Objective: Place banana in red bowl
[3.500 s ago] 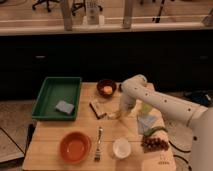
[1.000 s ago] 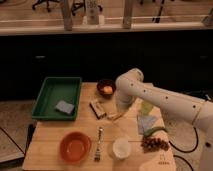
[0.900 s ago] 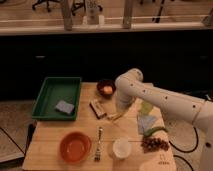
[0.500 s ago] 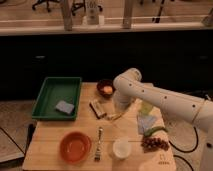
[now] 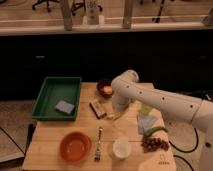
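Camera view: gripper (image 5: 117, 111) poised low mid-table over small curved yellow banana (image 5: 113, 117), apparently for pickup, hold impossible to tell; wide glossy orange-red bowl (image 5: 76, 146) empty, near left, well apart.

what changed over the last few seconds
The arm swung slightly left, its hand low by the banana mid-table. The banana, red bowl, fork, cup and tray stayed put.
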Controlling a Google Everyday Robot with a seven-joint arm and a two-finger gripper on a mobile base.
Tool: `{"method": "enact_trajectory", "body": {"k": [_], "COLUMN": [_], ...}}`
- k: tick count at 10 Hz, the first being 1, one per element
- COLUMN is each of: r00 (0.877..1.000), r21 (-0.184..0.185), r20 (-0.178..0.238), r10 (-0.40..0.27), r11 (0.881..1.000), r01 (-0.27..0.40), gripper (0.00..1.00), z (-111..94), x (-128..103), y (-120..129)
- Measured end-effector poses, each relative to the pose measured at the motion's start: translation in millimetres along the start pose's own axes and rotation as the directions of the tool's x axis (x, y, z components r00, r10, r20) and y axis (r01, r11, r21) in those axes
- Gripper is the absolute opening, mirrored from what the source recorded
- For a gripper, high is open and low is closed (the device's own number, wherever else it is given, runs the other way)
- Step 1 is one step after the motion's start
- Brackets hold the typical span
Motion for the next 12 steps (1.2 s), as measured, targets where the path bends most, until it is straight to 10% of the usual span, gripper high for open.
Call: {"method": "enact_trajectory", "body": {"k": [6, 12], "r00": [0.998, 0.997], "r21": [0.024, 0.006], "r20": [-0.012, -0.007], "r10": [0.061, 0.082], "r11": [0.998, 0.997], "r01": [-0.061, -0.082], "gripper": [0.78, 0.80], "z": [20, 53], "x": [24, 36], "y": [-11, -20]}}
